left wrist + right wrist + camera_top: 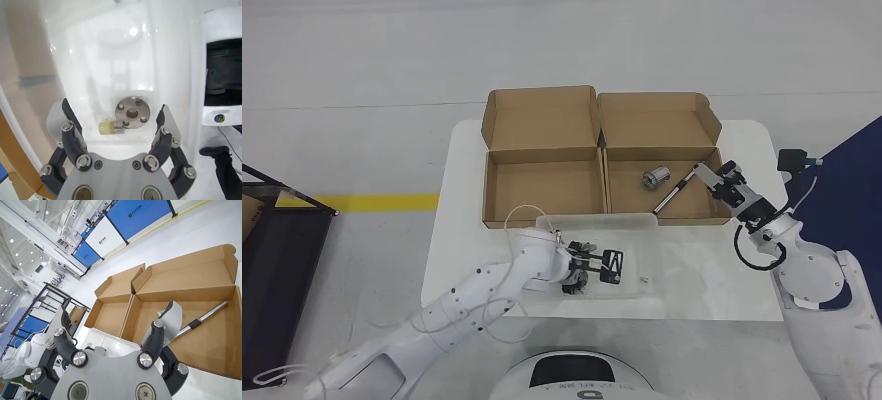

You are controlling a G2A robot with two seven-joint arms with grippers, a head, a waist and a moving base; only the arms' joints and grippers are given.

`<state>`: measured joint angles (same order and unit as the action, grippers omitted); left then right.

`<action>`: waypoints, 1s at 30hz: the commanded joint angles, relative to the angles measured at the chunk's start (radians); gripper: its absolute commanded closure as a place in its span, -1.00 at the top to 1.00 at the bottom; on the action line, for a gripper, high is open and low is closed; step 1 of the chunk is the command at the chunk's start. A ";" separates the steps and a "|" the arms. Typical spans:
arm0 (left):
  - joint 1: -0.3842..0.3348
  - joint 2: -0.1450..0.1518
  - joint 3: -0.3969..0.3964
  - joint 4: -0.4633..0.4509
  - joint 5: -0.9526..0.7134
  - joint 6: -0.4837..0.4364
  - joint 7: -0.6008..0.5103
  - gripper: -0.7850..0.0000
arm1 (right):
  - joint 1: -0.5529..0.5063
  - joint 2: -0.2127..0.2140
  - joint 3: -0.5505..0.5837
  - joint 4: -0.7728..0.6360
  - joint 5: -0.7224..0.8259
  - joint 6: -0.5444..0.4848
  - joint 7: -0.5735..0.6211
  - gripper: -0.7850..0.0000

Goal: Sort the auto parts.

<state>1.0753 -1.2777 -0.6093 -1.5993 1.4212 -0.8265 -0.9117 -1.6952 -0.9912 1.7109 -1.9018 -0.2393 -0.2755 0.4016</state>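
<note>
A round metal flange [132, 114] with several holes lies on the floor of the clear plastic bin [632, 228], and a small bolt with a cream cap [111, 128] rests against it. My left gripper [114, 108] is inside the bin, open, with the flange just ahead between its fingers and untouched. From above, the left gripper [609, 265] is in the bin's middle and a small part [644, 279] lies beside it. My right gripper [118, 311] hangs open and empty over the right cardboard box [682, 150], which holds a steel rod [206, 315] and a metal cylinder [655, 178].
The left cardboard box [542, 185] stands open beside the right one, both behind the bin on the white table [467, 200]. In the right wrist view the left box [111, 313] and the bin [117, 341] lie beyond the fingers. A black rack [272, 240] stands off the table.
</note>
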 commanded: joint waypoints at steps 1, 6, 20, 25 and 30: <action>-0.003 -0.002 0.009 0.008 -0.009 -0.005 -0.008 1.00 | 0.000 0.000 0.000 0.000 0.000 -0.001 0.000 1.00; -0.032 -0.016 0.040 0.053 -0.006 0.006 0.000 1.00 | 0.000 0.000 0.000 0.000 0.000 -0.001 0.000 1.00; -0.104 -0.064 0.115 0.177 0.011 0.065 0.005 0.64 | 0.000 0.000 0.000 0.000 0.000 -0.001 0.000 1.00; -0.113 -0.068 0.117 0.179 0.024 0.071 0.012 -0.26 | 0.000 0.000 0.000 0.000 0.000 -0.001 0.000 1.00; -0.110 -0.065 0.110 0.161 0.043 0.071 0.025 -0.91 | 0.000 0.000 0.000 0.000 0.000 -0.001 0.000 1.00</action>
<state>0.9641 -1.3437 -0.4967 -1.4327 1.4599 -0.7565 -0.8908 -1.6952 -0.9912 1.7109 -1.9018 -0.2393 -0.2755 0.4016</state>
